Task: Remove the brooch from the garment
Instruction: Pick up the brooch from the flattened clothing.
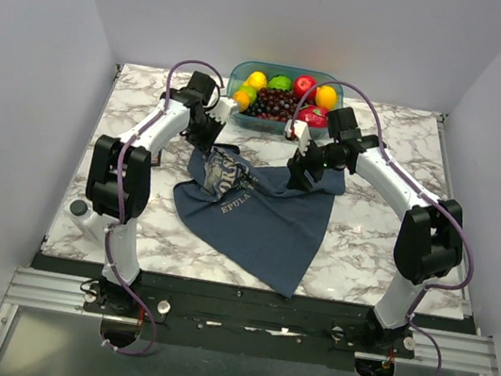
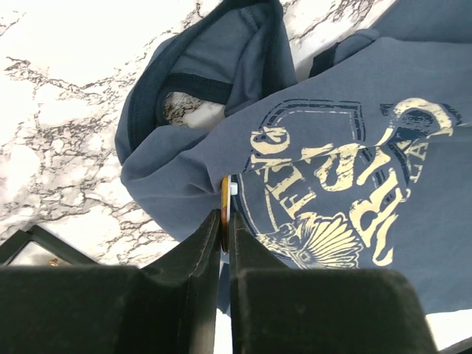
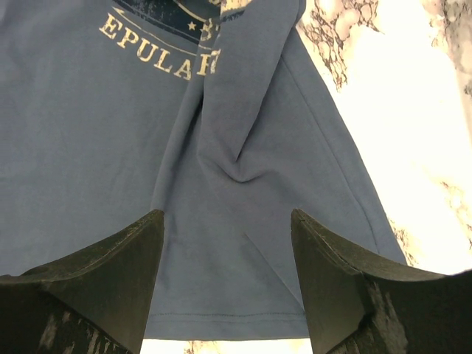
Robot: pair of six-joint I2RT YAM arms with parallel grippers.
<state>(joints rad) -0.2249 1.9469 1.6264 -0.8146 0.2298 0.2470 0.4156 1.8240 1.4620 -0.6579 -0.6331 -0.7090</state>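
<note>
Your left gripper [image 2: 225, 221] pinches the brooch [image 2: 224, 198] edge-on, its long axis running straight out from the jaws, beside the garment's [image 2: 177, 169] printed graphic [image 2: 332, 199]. Your right gripper [image 3: 227, 221] stands wide open.

Lab setup: plain booth walls [image 1: 296, 23], marble tbl [image 1: 381, 266].

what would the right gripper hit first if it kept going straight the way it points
The garment: the right gripper points its open jaws at the plain blue cloth near the lettering, and the raised fold there would likely touch first; depth is unclear.
</note>
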